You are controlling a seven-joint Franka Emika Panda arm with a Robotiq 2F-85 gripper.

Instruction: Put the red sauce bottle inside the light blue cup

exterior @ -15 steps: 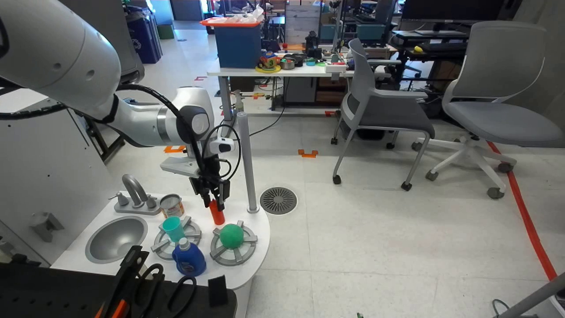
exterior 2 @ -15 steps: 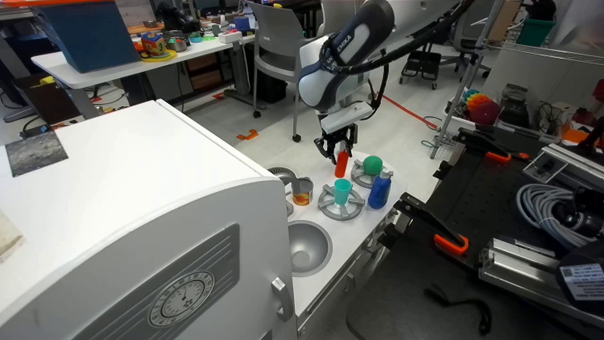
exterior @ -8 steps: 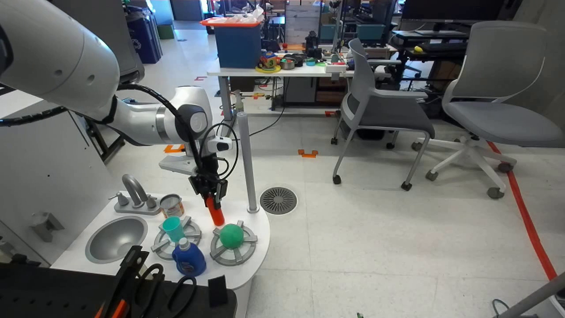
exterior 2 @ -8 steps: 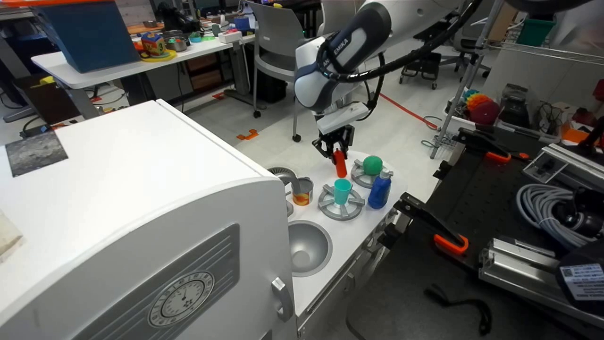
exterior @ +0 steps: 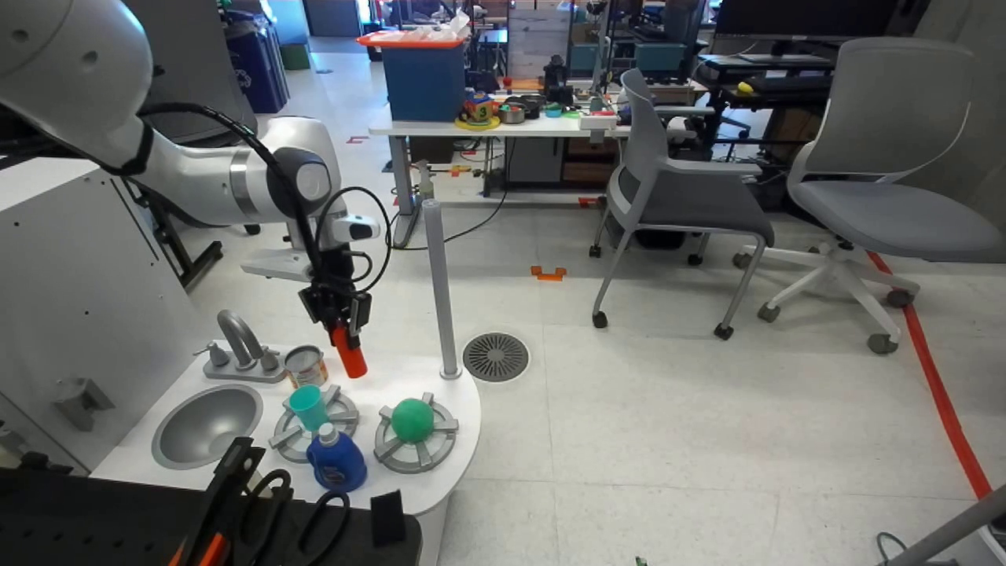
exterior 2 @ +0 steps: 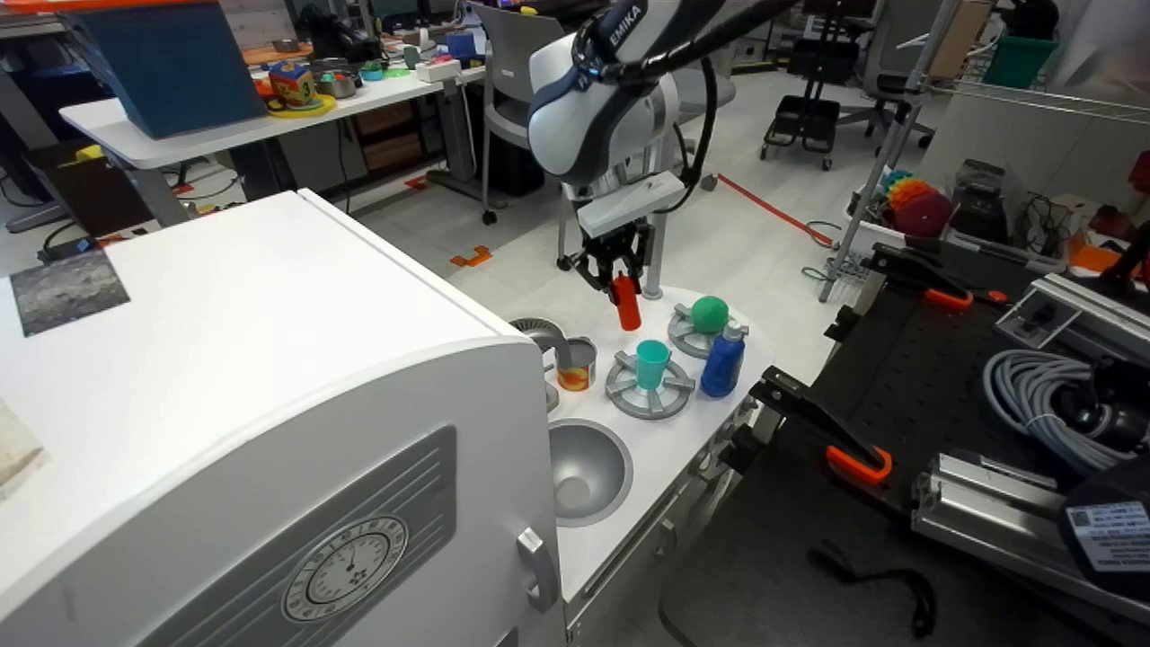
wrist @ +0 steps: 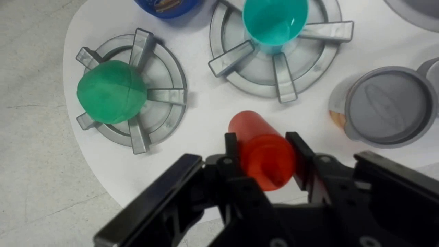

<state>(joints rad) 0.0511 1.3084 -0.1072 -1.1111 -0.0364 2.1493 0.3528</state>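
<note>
The red sauce bottle (exterior: 350, 360) is held in my gripper (exterior: 344, 336), pinched between the two fingers. In an exterior view the bottle (exterior 2: 628, 310) hangs tilted, its lower end a little above the white counter. In the wrist view the fingers of the gripper (wrist: 261, 145) press both sides of the bottle (wrist: 267, 163) near its top. The light blue cup (exterior: 309, 406) stands upright, mouth up, on a grey burner; it also shows in an exterior view (exterior 2: 652, 363). In the wrist view the cup (wrist: 275, 22) is cut by the top edge, apart from the bottle.
A grey-topped can (wrist: 387, 104) stands beside the cup's burner (wrist: 288, 80). A green ball-like item (exterior: 413, 420) sits on the other burner. A blue bottle (exterior: 336, 460) stands close to the cup. A grey post (exterior: 440, 291), sink (exterior: 169, 444) and faucet (exterior: 244, 342) border the counter.
My gripper has closed on the red bottle and lifted it off the counter. Gripper and bottle have moved toward the faucet and can side, and the bottle has tilted. The cup has not moved.
</note>
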